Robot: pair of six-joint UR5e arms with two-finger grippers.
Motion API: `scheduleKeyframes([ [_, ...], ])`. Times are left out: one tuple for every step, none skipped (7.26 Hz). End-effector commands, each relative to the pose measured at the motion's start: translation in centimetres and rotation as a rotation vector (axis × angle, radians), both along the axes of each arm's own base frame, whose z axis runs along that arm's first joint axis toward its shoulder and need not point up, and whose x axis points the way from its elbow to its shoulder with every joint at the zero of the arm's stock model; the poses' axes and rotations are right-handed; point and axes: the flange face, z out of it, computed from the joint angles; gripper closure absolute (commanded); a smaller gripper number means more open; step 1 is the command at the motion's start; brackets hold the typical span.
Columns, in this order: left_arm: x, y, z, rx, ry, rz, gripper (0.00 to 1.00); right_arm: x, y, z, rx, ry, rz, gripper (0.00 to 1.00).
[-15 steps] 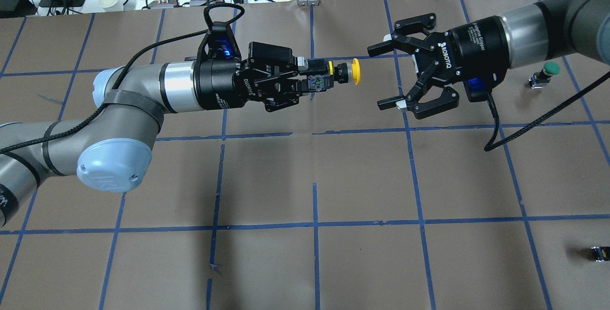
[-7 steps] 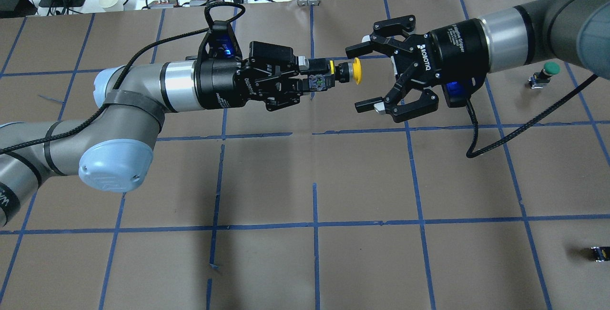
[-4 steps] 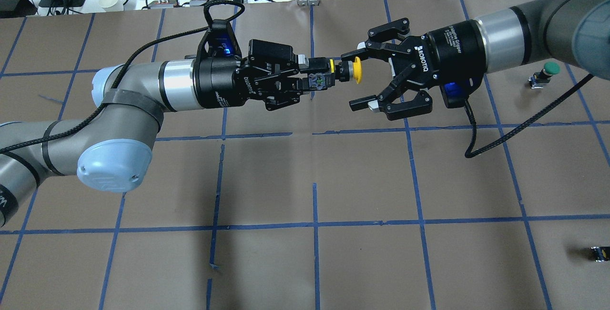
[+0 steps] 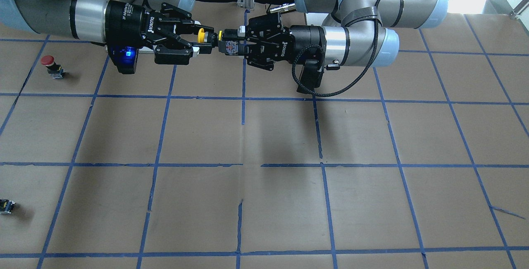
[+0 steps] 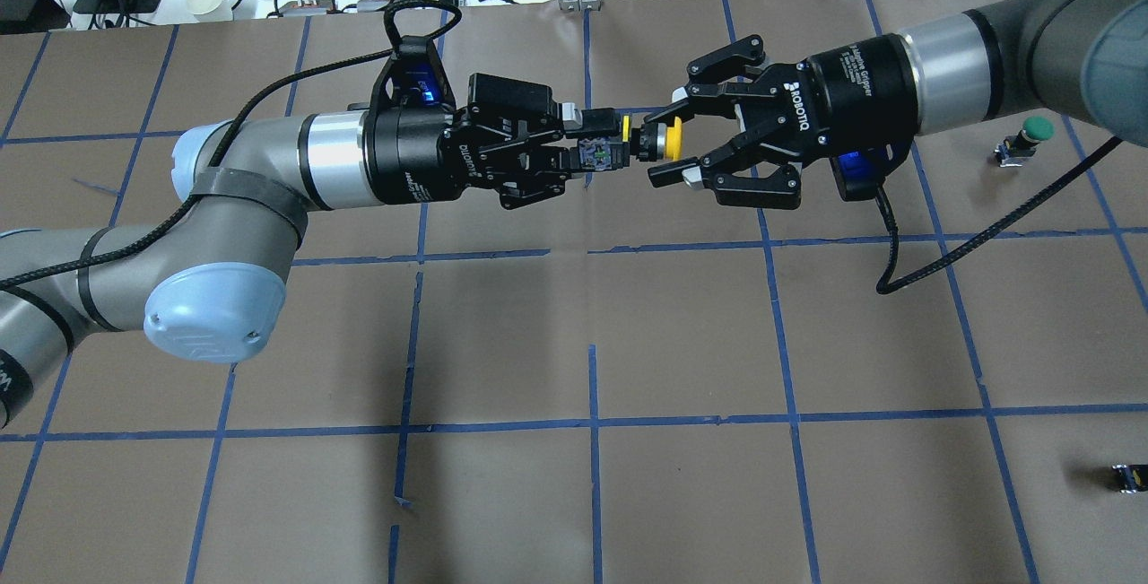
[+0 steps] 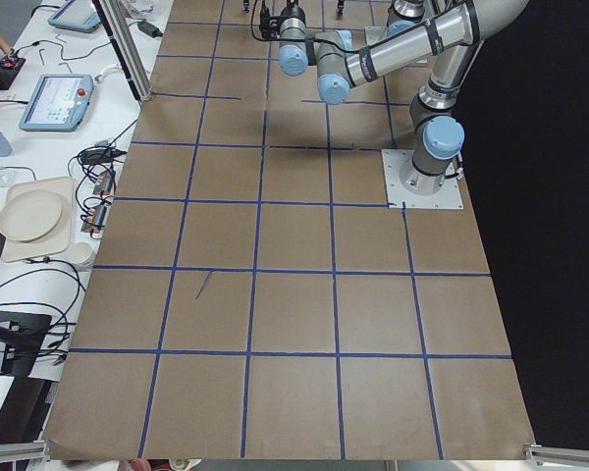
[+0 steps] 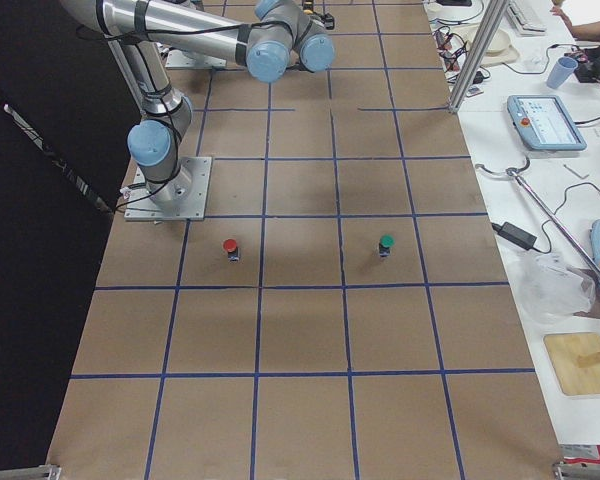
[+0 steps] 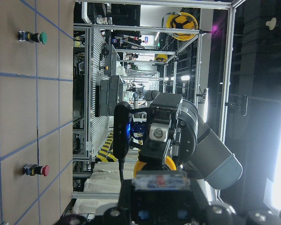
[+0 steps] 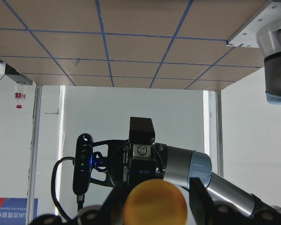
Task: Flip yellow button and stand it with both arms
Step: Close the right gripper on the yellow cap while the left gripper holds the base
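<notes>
On the bench beyond the table's far edge, a pale plate (image 6: 29, 216) lies on a tray (image 6: 63, 188) and a paper cup (image 5: 208, 3) stands beside a tangle of cables; what the cup holds cannot be seen. A blue cup (image 7: 563, 72) stands on the same bench.

The yellow button (image 5: 659, 139) is off the table, held level in the air over its far middle, between the two arms. Its round yellow cap points to the right and its black-and-grey body to the left. The left gripper (image 5: 592, 143) has its fingers closed on the body. The right gripper (image 5: 665, 143) has its fingers parted, one on each side of the cap, with a gap showing at the near finger (image 5: 668, 175). From the right wrist camera the cap fills the lower middle as a blurred yellow disc.

The table (image 5: 682, 342) is covered in brown paper marked into squares with blue tape. A green button (image 5: 1031, 137) and a red button (image 4: 51, 65) stand upright on its right side, well apart from each other. The red one is closer to the robot. The left wrist camera shows metal racks and a yellow helmet (image 8: 180, 21) in the room behind.
</notes>
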Motion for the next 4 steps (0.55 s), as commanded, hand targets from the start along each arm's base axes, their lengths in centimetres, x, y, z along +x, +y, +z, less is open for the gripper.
scheduleKeyframes([
  [0.0,-0.04,-0.05,-0.017,-0.016,-0.002,0.63,-0.09,-0.06,0.24,-0.006,0.001,-0.002,0.86],
  [0.0,-0.35,-0.22,-0.013,-0.018,-0.003,0.09,-0.09,-0.06,0.24,-0.006,0.001,-0.002,0.87],
  [-0.07,-0.29,-0.08,0.036,-0.017,-0.006,0.0,-0.09,-0.08,0.3,-0.007,0.001,-0.002,0.88],
  [-0.07,-0.31,0.04,0.05,-0.017,-0.006,0.0,-0.1,-0.11,0.37,-0.009,0.002,-0.002,0.88],
])
